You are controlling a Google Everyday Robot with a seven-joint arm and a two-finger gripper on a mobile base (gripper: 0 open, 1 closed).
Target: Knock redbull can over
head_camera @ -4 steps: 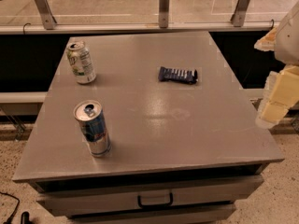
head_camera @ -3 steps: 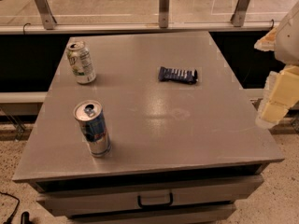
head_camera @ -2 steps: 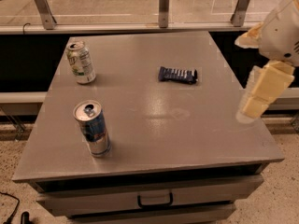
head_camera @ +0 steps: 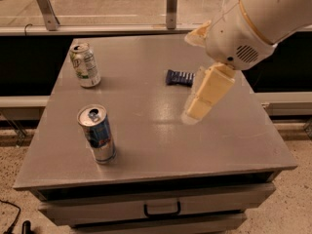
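While the claw (head_camera: 193, 114) hovers mid-table, the redbull can (head_camera: 97, 134) stands well apart

On the desk (head_camera: 234, 135), the redbull can (head_camera: 97, 133) stands upright at the lower left of the frame, a second can (head_camera: 85, 65) stands behind it at the upper left, a flat packet (head_camera: 179, 77) lies towards the back, and the tool (head_camera: 191, 113) hangs right of centre, just before that packet.

Grey surface (head_camera: 146, 150) with a drawer (head_camera: 161, 206) under its front edge, speckled floor (head_camera: 295, 204) around. Metal posts (head_camera: 45, 6) behind the back edge. Claw (head_camera: 193, 114) is over its right side.
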